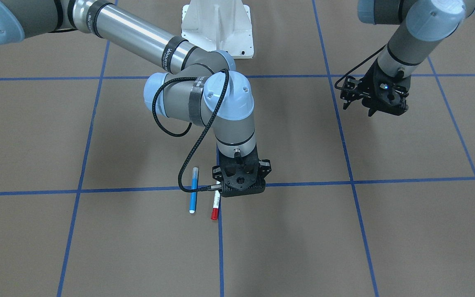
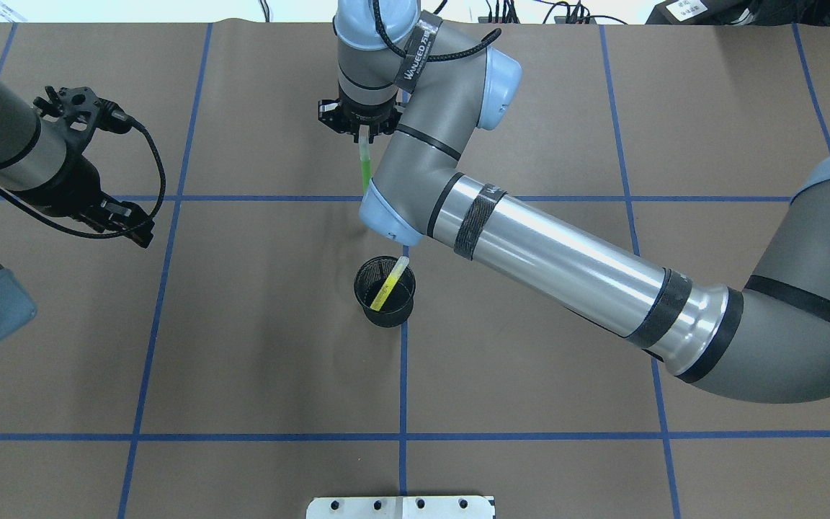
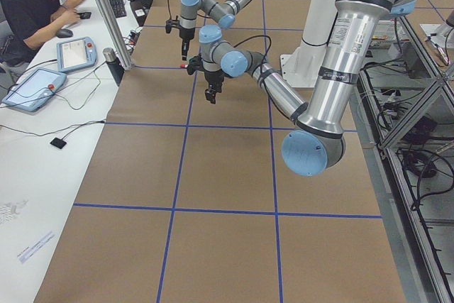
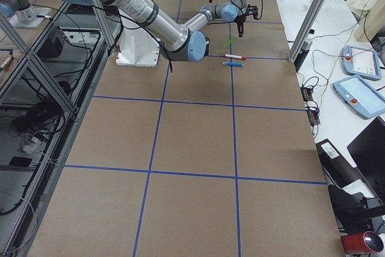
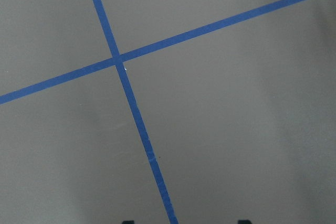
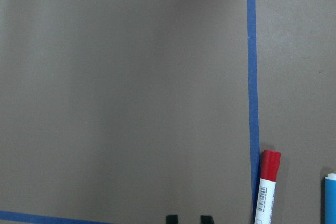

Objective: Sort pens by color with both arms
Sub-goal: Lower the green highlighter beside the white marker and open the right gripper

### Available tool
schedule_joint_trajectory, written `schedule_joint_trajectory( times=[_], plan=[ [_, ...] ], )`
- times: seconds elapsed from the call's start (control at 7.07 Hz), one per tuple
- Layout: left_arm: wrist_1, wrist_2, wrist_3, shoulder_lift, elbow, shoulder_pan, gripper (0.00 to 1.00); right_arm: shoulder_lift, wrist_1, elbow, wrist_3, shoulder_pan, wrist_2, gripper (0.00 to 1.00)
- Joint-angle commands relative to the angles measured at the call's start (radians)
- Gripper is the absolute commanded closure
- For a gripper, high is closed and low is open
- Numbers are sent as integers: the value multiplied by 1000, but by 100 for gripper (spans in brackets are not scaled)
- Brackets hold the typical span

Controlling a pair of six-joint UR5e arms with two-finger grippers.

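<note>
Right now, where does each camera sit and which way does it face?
Front-facing: across the table, facing the robot, steeply down; right arm, left arm, pedestal.
Overhead: behind the robot, looking forward and down; both arms, mesh cup.
Exterior left: table end, looking along it; left arm near, right far.
Exterior right: opposite end; right arm near, left far.
Left wrist: down at tape cross; fingertips only.
Right wrist: down at table; fingertips only.
Shared: front-facing and right wrist both show the red-capped pen and blue pen.

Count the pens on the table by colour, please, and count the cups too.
Blue pen: 1
White pen with red cap: 1
Green pen: 1
Yellow pen: 1
Black mesh cup: 1
Total: 5 things, 4 pens and 1 cup
</note>
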Motion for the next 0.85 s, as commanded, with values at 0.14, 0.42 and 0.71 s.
schedule_joint_trajectory(
  times=[0.14,0.42,0.71],
  plan=[
    [0,0,-1,-3,0,0,27,2,-1,2,-1,-2,-2,13],
    [2,-3,-47,-32,9,5,27,-30,-8,56,-82,4,8,1],
    [3,-6,-132,-77,21,11,27,-212,-30,267,-179,85,148,1]
  ],
)
